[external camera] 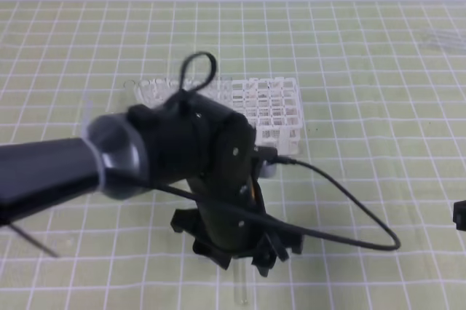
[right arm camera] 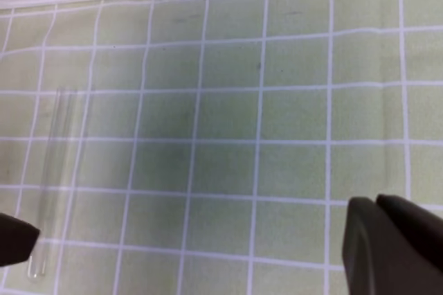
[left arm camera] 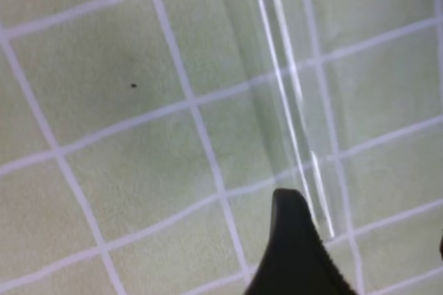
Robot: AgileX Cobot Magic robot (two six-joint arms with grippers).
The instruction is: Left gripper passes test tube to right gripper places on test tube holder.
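My left gripper (external camera: 237,252), black with two jaws on a black arm with a silver-grey collar, hangs low over the green gridded table (external camera: 378,70) with its jaws spread wide and nothing between them. The slender clear glass test tube (external camera: 241,288) lies flat on the table just under it, and in my left wrist view one black fingertip (left arm camera: 294,239) sits right beside the glass. I judge the danger is this: the tube is round and smooth, so if one jaw touches it first it can roll away, or a hard squeeze can crack it. The white plastic lattice test tube holder (external camera: 273,106) stands behind; whether its holes are empty I cannot tell. My right gripper (right arm camera: 387,250), black, waits open on nothing, well apart.
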